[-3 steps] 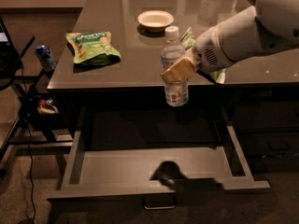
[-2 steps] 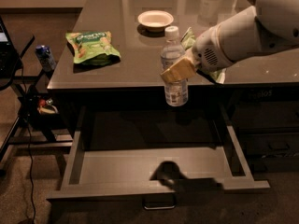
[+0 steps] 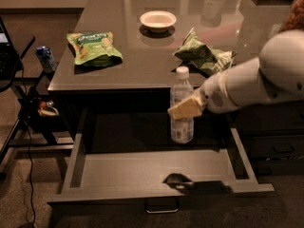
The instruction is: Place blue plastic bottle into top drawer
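Lowered since the earlier frame, the blue plastic bottle (image 3: 182, 128) is held upright between the jaws of the gripper (image 3: 186, 109), closed on it, the open top drawer (image 3: 142, 171) beneath them; placement is judged under way, with seating and release still required.

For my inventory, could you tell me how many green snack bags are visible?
2: flat bag on the table's left; crumpled bag on its right, behind the gripper holding the blue plastic bottle at the top drawer.
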`<state>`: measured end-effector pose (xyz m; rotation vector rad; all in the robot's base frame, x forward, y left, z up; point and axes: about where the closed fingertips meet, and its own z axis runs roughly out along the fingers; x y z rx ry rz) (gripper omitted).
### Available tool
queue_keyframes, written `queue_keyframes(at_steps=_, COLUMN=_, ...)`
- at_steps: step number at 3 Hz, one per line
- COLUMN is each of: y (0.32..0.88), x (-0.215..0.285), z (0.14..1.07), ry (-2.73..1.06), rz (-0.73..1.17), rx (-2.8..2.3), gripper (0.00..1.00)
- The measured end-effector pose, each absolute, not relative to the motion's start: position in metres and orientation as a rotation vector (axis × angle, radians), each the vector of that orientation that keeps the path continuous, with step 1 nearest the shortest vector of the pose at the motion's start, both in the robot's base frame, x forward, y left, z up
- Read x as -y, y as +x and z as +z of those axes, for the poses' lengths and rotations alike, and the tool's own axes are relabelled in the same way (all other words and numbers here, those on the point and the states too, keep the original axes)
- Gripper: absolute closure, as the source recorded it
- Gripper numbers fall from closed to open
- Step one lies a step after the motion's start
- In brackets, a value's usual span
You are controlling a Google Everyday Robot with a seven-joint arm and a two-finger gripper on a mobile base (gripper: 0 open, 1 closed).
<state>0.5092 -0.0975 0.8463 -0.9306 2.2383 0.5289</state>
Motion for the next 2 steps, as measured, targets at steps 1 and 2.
queue_keyframes(at_steps=1, y=0.4911, x=0.1037, z=0.8076, ry=-0.873, rz=0.585, rx=-2.289, gripper=1.0)
queue_keyframes(at_steps=2, y=0.491, x=0.1033, z=0.8073, ry=-0.873, rz=0.585, rx=-2.289, gripper=1.0)
